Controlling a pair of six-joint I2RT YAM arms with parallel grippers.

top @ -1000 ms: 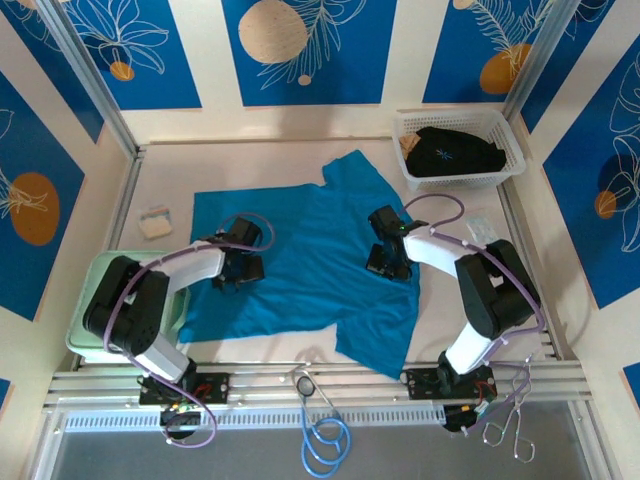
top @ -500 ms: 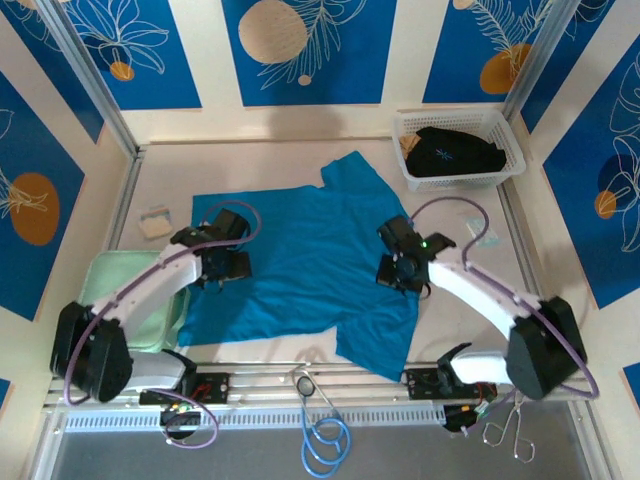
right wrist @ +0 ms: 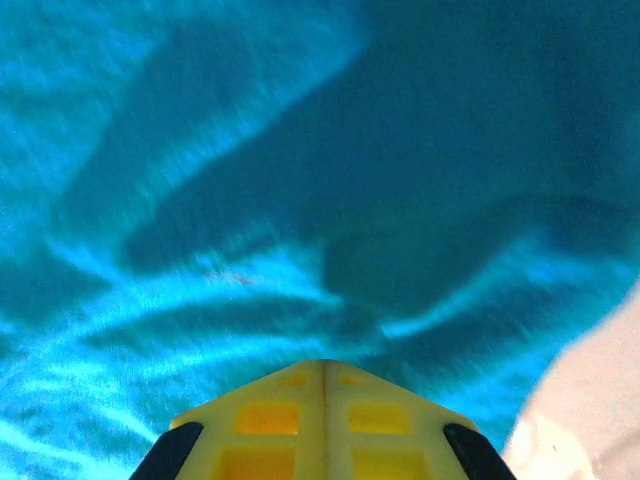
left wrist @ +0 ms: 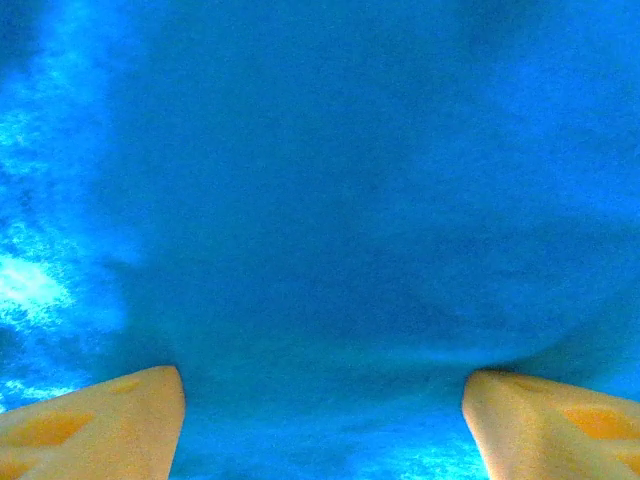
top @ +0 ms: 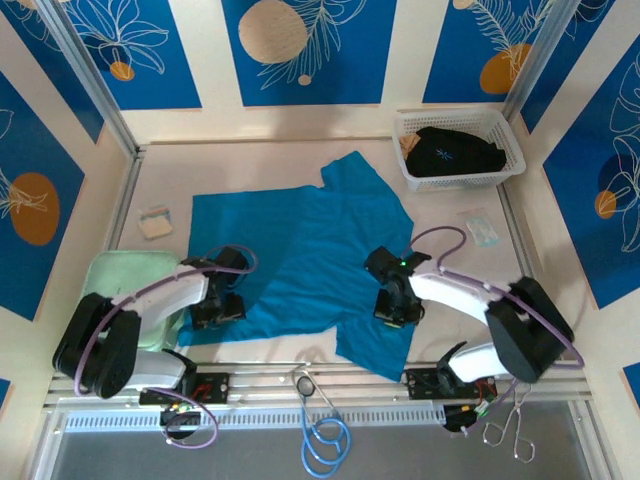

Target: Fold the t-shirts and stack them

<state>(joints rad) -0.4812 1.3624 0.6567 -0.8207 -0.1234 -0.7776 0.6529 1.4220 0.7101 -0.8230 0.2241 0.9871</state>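
My left end effector (top: pixel 218 310) is low over the teal t-shirt (top: pixel 300 250), at the near left part of the cloth. Its two fingers (left wrist: pixel 90 425) stand wide apart, and the blue cloth lies smooth under the gap between them, not pinched. My right end effector (top: pixel 397 306) is on the right part of the same shirt, close to its right edge. Its fingers (right wrist: pixel 290 420) are pressed together with no gap. Some wrinkles of the cloth run toward the tips, but I cannot tell if cloth is caught between them. The teal t-shirt lies spread open in the middle of the surface (top: pixel 250 170), with one sleeve pointing to the far side. The black t-shirt (top: pixel 455 152) lies crumpled inside the white basket (top: pixel 516 150) at the far right corner, well apart from the teal one. The pale green tray (top: pixel 115 275) lies at the near left, beside my left arm.
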